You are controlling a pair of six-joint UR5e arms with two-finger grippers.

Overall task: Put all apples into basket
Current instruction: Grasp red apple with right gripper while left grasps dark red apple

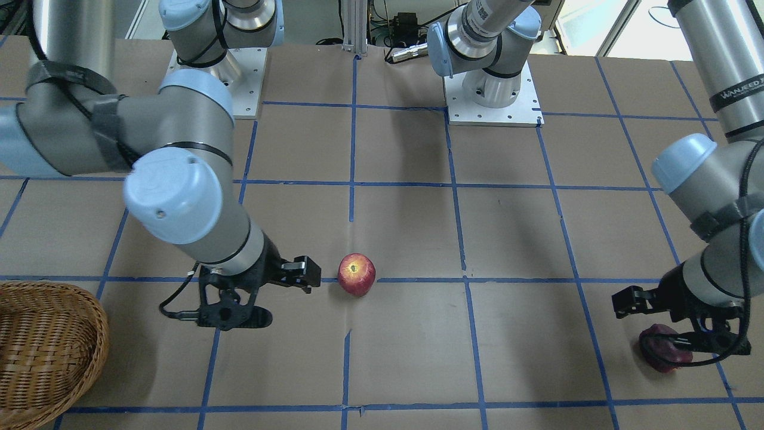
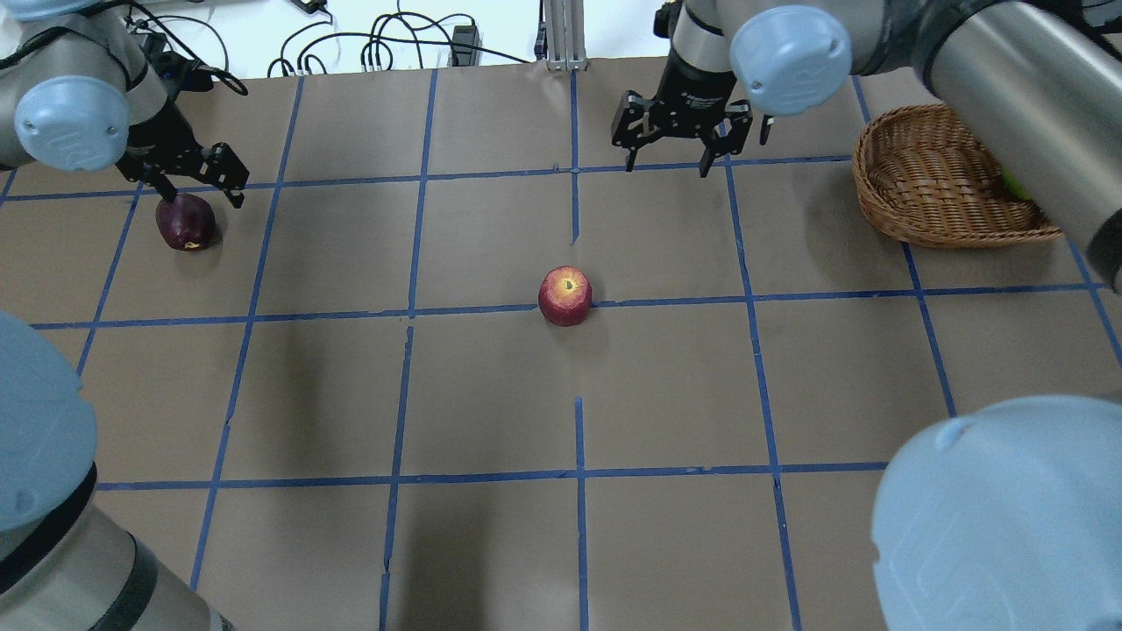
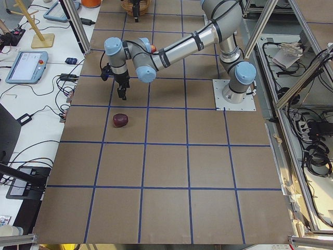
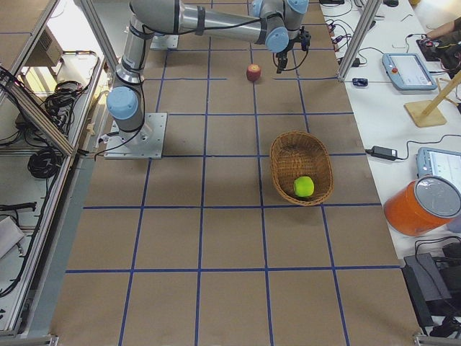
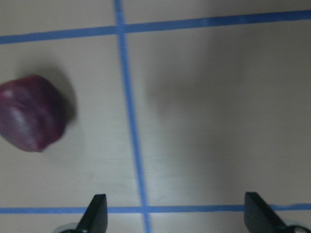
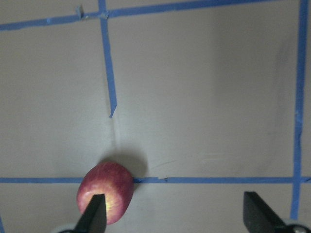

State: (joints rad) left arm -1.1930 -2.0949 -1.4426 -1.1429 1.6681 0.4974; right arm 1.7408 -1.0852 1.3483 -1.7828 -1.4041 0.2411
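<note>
- My table [image 2: 491, 386] was covered in matt brown paper, crossed by smooth blue tape [image 2: 491, 478].
- The basket [image 2: 929, 188] was rough woven wicker.
- The red apple [image 2: 565, 296] had glossy skin; the maroon apple [image 2: 185, 223] had a duller sheen.
- My left gripper [image 5: 177, 218] and right gripper [image 2: 666, 165] were matt black plastic.
- My arms [image 1: 77, 137] were satin grey metal with smooth pale-blue caps [image 1: 173, 194].

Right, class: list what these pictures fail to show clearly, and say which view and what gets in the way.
Bright yellow-green apple: overhead view, the right arm's silver link hides all but a sliver.
Woven tan wicker basket: front-facing view, cut off by the left and bottom edges.
Dark maroon-purple apple: left wrist view, blurred.
Red apple with yellowish stem end: right wrist view, partly hidden by a gripper fingertip.
</note>
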